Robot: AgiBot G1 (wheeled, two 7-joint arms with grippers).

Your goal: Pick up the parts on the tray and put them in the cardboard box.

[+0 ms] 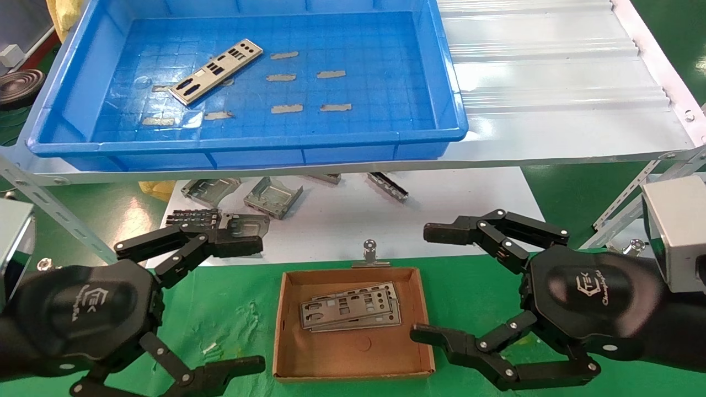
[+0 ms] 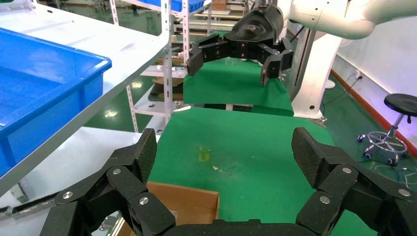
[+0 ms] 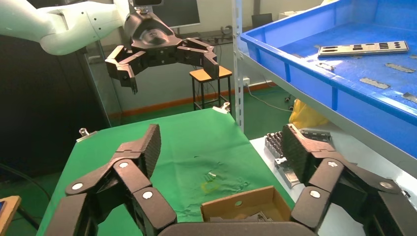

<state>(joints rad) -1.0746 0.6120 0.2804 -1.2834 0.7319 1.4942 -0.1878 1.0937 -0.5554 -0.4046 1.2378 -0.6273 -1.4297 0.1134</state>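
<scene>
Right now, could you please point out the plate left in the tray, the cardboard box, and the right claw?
plate (image 1: 216,71), head view, middle of its flat face.
cardboard box (image 1: 353,354), head view, bare floor near the front wall.
right claw (image 1: 426,284), head view, midway between its open fingertips.

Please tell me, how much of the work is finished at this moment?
Mostly done: several thin silvery punched metal plates lie stacked in the small brown cardboard box. Nothing is in hand: the left tool and right tool are open and empty beside the box. Left: one plate in the blue plastic tray.
</scene>
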